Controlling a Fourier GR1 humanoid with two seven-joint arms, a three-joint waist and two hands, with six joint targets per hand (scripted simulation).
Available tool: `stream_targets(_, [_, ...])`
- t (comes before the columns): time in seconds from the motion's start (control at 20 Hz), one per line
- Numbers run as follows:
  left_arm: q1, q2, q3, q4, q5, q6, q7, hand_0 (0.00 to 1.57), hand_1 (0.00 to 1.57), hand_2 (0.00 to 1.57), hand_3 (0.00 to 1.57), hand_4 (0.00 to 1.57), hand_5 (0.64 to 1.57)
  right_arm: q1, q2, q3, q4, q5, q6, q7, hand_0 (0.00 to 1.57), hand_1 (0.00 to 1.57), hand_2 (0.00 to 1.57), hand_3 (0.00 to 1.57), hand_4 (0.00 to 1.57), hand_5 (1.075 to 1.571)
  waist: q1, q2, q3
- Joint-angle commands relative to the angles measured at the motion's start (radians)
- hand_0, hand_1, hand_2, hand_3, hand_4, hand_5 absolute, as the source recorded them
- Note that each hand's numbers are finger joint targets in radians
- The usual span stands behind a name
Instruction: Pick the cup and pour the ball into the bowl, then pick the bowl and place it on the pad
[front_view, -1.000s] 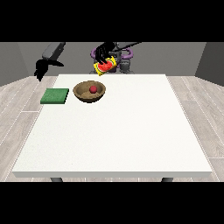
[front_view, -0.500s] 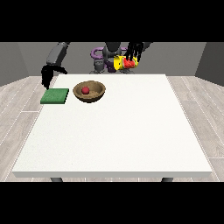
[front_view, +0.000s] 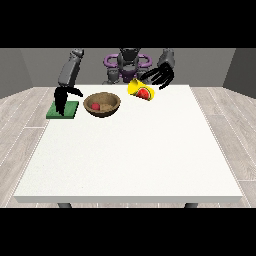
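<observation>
1. Pour looks complete: small red ball (front_view: 94, 106) sits inside the brown wooden bowl (front_view: 102, 104), toward its left side. Bowl stands upright on the white table (front_view: 130, 155), far-left region.
2. Yellow cup with red watermelon print (front_view: 141, 91) lies tipped on its side at the far edge of the table, right of the bowl and apart from it. Hand at the view's right (front_view: 161, 76) hovers just above and beside the cup with fingers spread and straight; it grips nothing as far as I can tell.
3. Flat green square pad (front_view: 63, 109) lies just left of the bowl, a narrow gap between them. Hand at the view's left (front_view: 63, 98) hangs over the pad, fingers pointing down and relaxed, holding nothing.
4. Step in hand, by my judgement: pick the bowl. The hand at the view's left is the nearer one.
5. To do it well: shift that hand right to the bowl's near-left rim, pinch the rim wall, not the ball.
6. Lift level so the ball stays in; a tilt could roll it out.
7. Travel is short; set the bowl centred on the pad and release only once it sits flat.
</observation>
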Motion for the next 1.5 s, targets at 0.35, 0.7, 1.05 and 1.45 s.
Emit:
stream_targets(0.35, [0.132,-0.017,0.137,0.15,0.325,-0.042,-0.244,0.0,0.0,0.0,0.0,0.0,1.519,0.005,0.155,0.127,-0.084,0.058,-0.065,0.062,0.0,0.0,0.0,0.0,0.11,1.541,-0.127,-0.035,0.0034])
stream_targets(0.7, [0.133,0.008,0.153,0.159,0.357,-0.081,-0.216,0.0,0.0,0.0,0.0,0.0,1.537,0.023,0.173,0.143,-0.028,0.061,-0.069,0.073,0.0,0.0,0.0,0.0,0.09,1.54,-0.132,-0.096,0.0041])
stream_targets(1.05, [0.13,-0.026,0.003,-0.012,0.338,-0.085,-0.163,0.0,0.0,0.0,0.0,0.0,1.555,-0.033,0.129,0.07,0.127,0.04,-0.067,-0.061,0.0,0.0,0.0,0.0,0.2,1.539,0.0,0.034,0.0053])
stream_targets(1.45, [0.064,-0.015,0.03,-0.039,0.321,-0.113,-0.121,0.0,0.0,0.0,0.0,0.0,1.561,-0.026,0.191,0.046,0.11,-0.004,-0.067,-0.069,0.0,0.0,0.0,0.0,0.24,1.532,0.036,0.048,0.0053])
